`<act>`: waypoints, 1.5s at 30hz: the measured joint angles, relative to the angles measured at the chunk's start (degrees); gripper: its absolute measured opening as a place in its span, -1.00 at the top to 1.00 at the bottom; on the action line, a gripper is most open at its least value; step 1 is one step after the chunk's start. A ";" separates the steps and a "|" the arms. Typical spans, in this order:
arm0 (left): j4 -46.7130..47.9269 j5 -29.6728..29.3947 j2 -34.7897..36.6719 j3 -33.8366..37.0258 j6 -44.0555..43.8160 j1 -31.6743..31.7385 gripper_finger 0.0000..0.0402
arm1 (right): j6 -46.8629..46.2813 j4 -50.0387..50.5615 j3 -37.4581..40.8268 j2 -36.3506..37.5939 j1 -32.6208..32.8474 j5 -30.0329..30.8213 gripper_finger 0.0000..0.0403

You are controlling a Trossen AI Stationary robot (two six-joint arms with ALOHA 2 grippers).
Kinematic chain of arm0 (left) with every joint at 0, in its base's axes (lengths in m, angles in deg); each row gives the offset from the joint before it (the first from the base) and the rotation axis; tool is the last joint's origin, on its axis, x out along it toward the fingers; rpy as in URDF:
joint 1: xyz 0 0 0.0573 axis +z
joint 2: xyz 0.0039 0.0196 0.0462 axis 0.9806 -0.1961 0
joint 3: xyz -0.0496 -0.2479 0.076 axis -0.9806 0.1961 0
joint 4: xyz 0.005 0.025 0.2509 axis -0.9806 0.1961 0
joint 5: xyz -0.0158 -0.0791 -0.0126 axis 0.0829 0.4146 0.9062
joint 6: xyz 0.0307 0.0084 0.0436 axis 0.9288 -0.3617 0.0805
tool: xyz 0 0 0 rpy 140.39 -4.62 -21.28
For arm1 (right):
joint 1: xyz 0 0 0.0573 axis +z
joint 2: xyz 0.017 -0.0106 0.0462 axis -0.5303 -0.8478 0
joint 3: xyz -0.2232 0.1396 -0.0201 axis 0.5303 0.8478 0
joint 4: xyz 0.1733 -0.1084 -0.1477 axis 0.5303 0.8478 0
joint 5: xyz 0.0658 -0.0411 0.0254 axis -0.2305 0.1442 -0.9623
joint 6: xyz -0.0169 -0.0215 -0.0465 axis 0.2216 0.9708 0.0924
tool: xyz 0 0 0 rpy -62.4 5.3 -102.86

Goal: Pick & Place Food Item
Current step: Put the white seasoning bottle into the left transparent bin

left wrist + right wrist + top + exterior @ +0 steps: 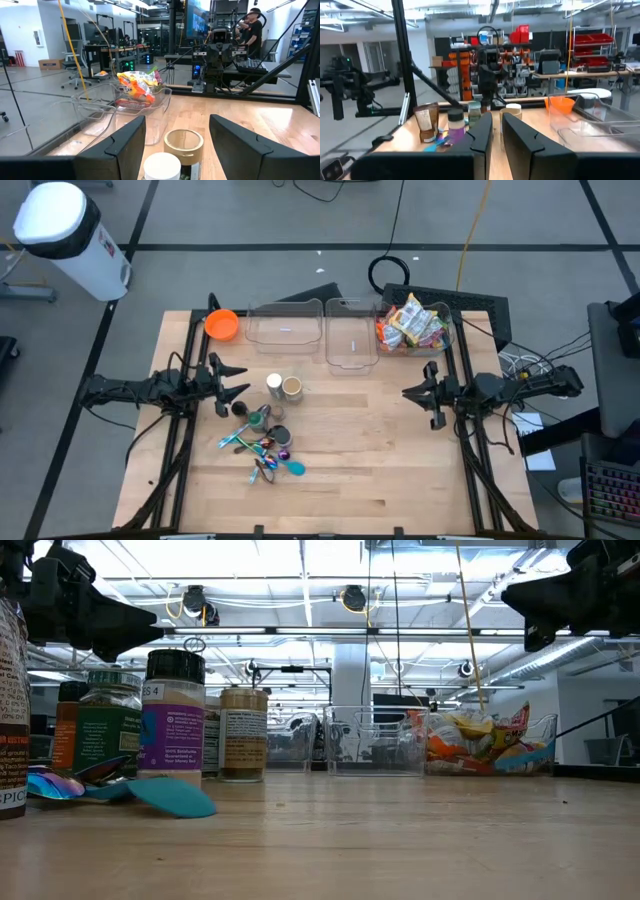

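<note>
Packaged snacks (412,325) fill a clear bin at the far right; they also show in the low view (470,740) and the left wrist view (137,86). Two empty clear bins (320,328) stand left of it. My left gripper (238,383) is open and empty at the table's left, above the table, beside spice jars (283,387); its fingers show in the left wrist view (175,142). My right gripper (418,395) hovers empty at the table's right, its fingers (496,131) nearly closed with a narrow gap.
An orange bowl (222,324) sits at the far left corner. Several spice jars and coloured spoons (262,448) lie left of centre. The table's middle and near right are bare wood (380,460). A person shows beyond the table in the left wrist view (252,30).
</note>
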 joint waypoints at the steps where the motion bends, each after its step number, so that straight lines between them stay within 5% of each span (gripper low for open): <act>1: -0.02 -0.01 -0.01 0.00 0.00 -0.01 -0.13 | 0.22 0.68 0.00 -0.04 0.00 0.00 0.82; 24: 0.00 0.00 -0.02 -0.01 0.00 -0.02 -0.13 | 7.60 2.81 -0.09 7.82 -0.04 7.47 0.80; 35: 0.01 0.00 0.00 0.00 0.00 -0.01 -0.13 | 9.09 5.71 -0.22 7.78 -0.04 -5.64 0.78; 45: 0.01 0.02 0.00 0.00 0.01 0.00 -0.13 | 9.13 6.63 -2.04 7.79 -3.92 -4.48 0.78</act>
